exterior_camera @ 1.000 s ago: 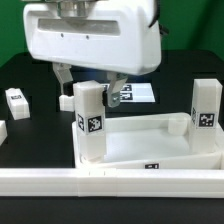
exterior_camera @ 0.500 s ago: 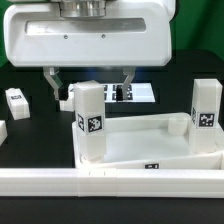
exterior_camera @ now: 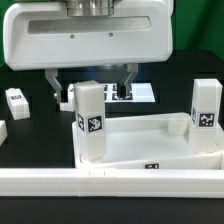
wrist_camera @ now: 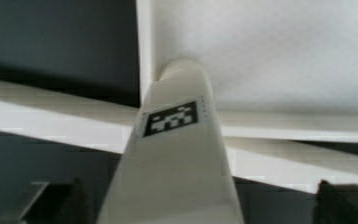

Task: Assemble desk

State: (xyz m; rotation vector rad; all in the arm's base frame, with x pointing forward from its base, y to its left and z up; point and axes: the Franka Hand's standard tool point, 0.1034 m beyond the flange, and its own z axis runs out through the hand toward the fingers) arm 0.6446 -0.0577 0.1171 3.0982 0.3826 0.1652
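The white tray-like tabletop (exterior_camera: 140, 140) lies at the front of the table. A white tagged leg (exterior_camera: 88, 120) stands upright in its corner at the exterior view's left. A second leg (exterior_camera: 206, 115) stands in the corner at the right. My gripper (exterior_camera: 91, 80) hangs over the left leg, open, with one dark finger (exterior_camera: 52, 84) on each side of the leg's top and apart from it. In the wrist view the leg (wrist_camera: 185, 150) rises between the fingers (wrist_camera: 51, 200) of the gripper (wrist_camera: 194, 208), with the tabletop (wrist_camera: 265, 60) behind it.
A small white block with dark marks (exterior_camera: 17, 100) sits at the exterior view's left, another white piece (exterior_camera: 3, 130) at the left edge. The marker board (exterior_camera: 140, 93) lies behind the gripper. A long white bar (exterior_camera: 110, 181) runs along the front.
The gripper has turned over the left leg, and its fingers have stayed open. Over the last half second it has hardly moved.
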